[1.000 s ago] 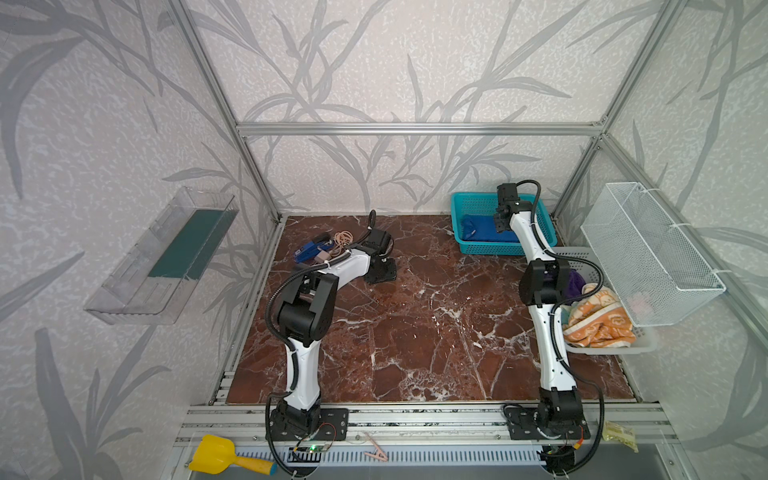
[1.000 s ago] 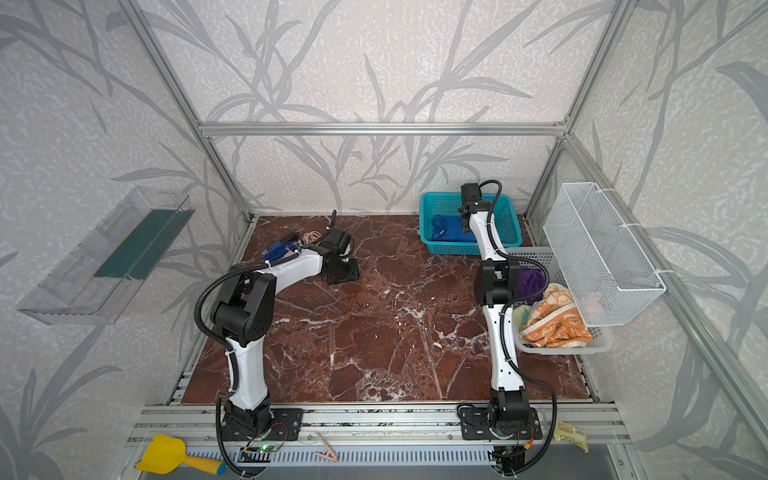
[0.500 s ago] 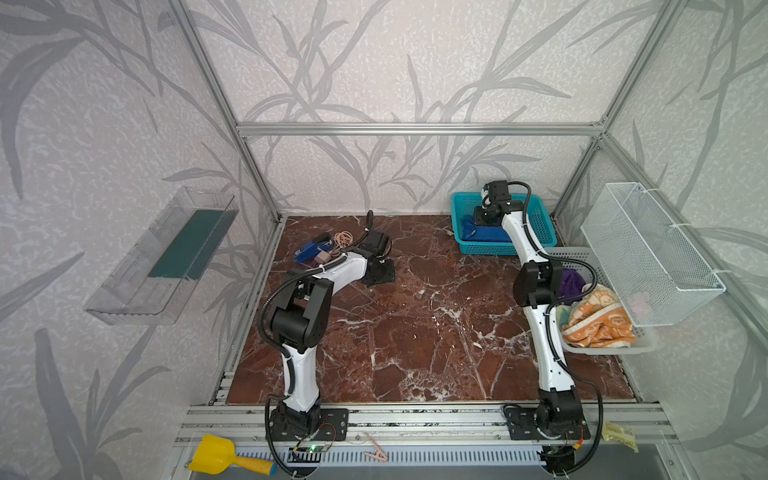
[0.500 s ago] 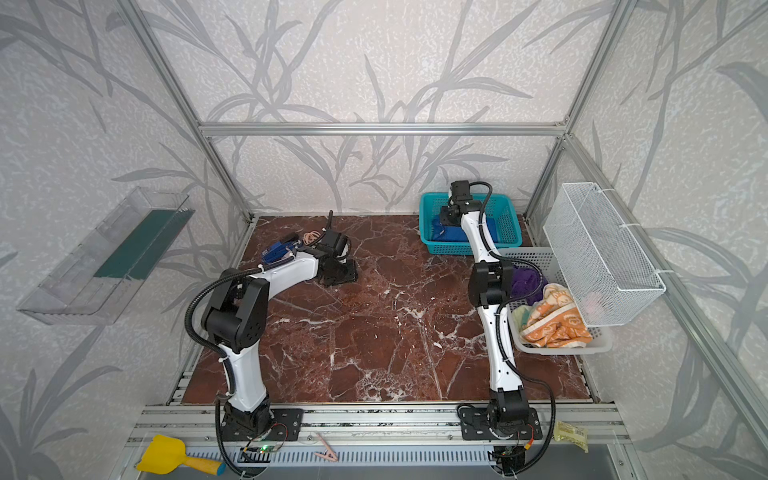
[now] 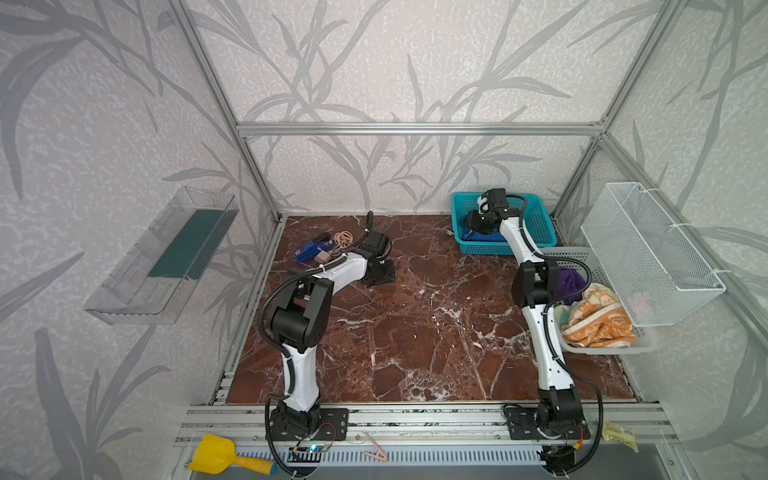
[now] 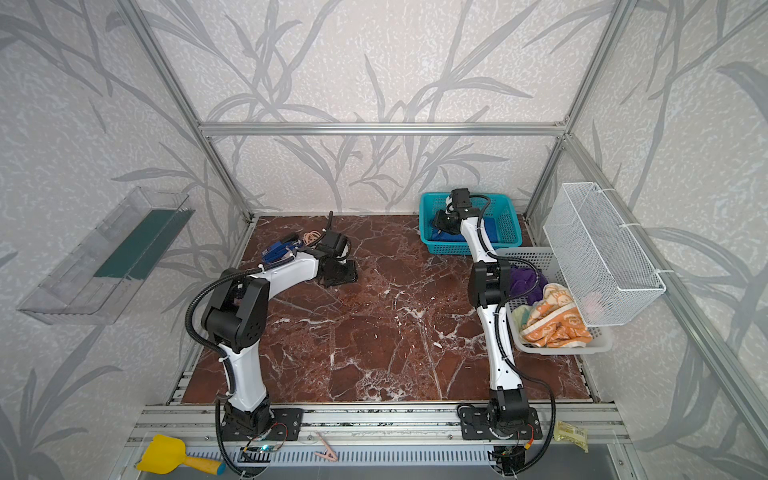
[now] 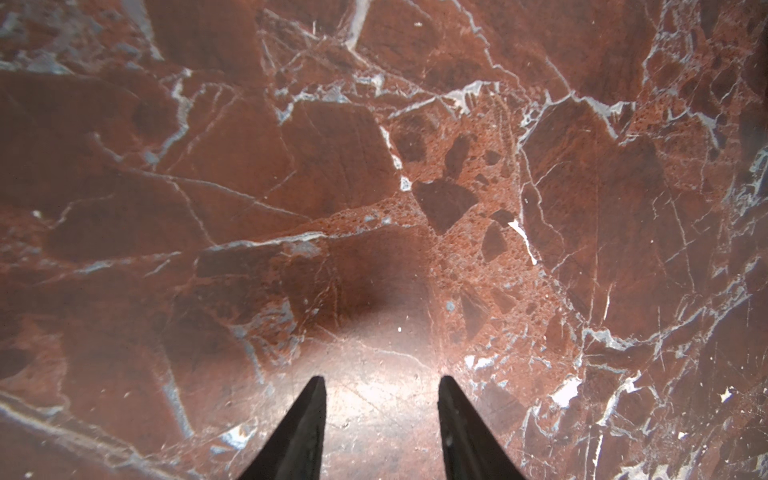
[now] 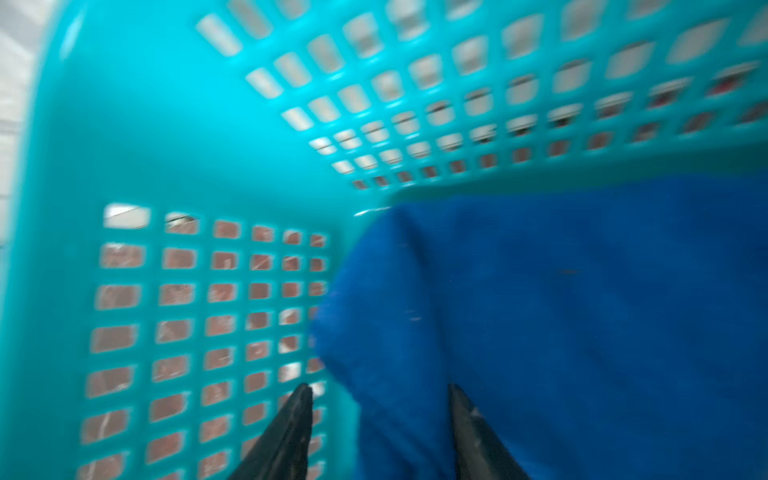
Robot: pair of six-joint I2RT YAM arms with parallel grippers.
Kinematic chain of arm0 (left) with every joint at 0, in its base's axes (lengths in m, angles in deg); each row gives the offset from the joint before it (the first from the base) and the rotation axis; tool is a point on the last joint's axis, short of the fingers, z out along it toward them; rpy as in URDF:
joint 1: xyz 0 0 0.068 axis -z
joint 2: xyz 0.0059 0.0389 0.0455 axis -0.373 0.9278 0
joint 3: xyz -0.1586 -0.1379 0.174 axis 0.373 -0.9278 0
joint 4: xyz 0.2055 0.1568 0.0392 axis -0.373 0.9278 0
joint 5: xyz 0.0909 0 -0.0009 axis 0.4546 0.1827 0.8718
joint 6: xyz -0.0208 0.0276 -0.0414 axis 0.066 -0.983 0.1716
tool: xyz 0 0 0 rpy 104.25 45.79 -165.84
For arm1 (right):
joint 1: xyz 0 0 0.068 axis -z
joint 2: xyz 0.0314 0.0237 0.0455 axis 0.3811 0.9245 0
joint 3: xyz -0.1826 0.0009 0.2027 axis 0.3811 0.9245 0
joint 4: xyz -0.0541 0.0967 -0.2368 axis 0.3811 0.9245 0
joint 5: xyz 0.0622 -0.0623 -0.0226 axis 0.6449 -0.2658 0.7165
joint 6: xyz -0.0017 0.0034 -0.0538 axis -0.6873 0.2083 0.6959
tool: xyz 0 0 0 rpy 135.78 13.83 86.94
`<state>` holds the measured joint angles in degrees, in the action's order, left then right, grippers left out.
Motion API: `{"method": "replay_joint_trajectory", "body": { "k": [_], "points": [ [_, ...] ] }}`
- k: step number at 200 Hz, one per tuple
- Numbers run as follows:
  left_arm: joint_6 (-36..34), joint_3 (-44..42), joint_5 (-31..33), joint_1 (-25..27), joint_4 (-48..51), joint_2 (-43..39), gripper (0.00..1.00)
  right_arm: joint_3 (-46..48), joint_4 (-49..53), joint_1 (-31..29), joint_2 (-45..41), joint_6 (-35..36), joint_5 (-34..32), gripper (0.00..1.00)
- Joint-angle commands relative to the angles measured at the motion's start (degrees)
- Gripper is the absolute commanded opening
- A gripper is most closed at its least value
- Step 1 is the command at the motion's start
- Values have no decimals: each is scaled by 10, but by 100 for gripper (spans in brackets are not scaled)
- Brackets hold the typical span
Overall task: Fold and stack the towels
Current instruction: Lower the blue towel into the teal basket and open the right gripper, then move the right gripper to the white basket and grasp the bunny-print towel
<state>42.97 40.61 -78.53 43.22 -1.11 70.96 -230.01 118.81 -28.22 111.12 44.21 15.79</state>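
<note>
right wrist view: blue towel (image 8: 582, 311) fold between parted fingers (image 8: 291, 436) of right hand (image 8: 380, 386)

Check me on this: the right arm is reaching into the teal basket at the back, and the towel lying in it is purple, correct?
Not quite: the towel in the teal basket is blue, not purple, as the right wrist view shows. The rest stands: the right gripper reaches into that basket at the back.
</note>
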Motion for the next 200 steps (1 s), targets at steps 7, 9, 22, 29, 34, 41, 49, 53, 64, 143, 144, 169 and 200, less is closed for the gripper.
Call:
{"method": "replay_joint_trajectory", "body": {
  "k": [7,9,22,29,34,41,49,53,64,143,144,169,200],
  "points": [
    [-9,-13,11,-1,3,-33,46,-1,-8,-21,-10,2,16,50],
    [-10,-13,11,-1,3,-34,46,0,-8,-23,-13,4,14,50],
    [-10,-17,11,-1,3,-38,46,2,-4,-28,-29,16,-2,50],
    [-10,-18,12,-1,2,-40,46,2,1,-30,-37,20,-10,52],
    [-10,-19,12,-1,2,-42,46,2,6,-30,-43,23,-15,53],
    [-11,-21,12,-1,1,-44,46,0,15,-32,-52,27,-22,55],
    [-11,-23,11,-2,0,-48,46,-1,27,-33,-63,34,-30,57],
    [-11,-24,11,-1,-1,-50,46,-1,33,-34,-68,38,-34,58],
    [-11,-26,9,-1,-3,-55,46,-1,51,-36,-85,48,-45,59],
    [-9,-71,-15,4,-16,-132,46,109,205,-84,-282,147,-238,60],
    [-9,-73,-15,4,-16,-133,46,114,205,-85,-286,147,-242,60],
    [-17,-91,-16,24,-20,-162,46,309,149,-106,-421,161,-318,60],
    [-48,-66,8,72,4,-176,46,593,25,-108,-624,133,-361,60]
  ]
}}
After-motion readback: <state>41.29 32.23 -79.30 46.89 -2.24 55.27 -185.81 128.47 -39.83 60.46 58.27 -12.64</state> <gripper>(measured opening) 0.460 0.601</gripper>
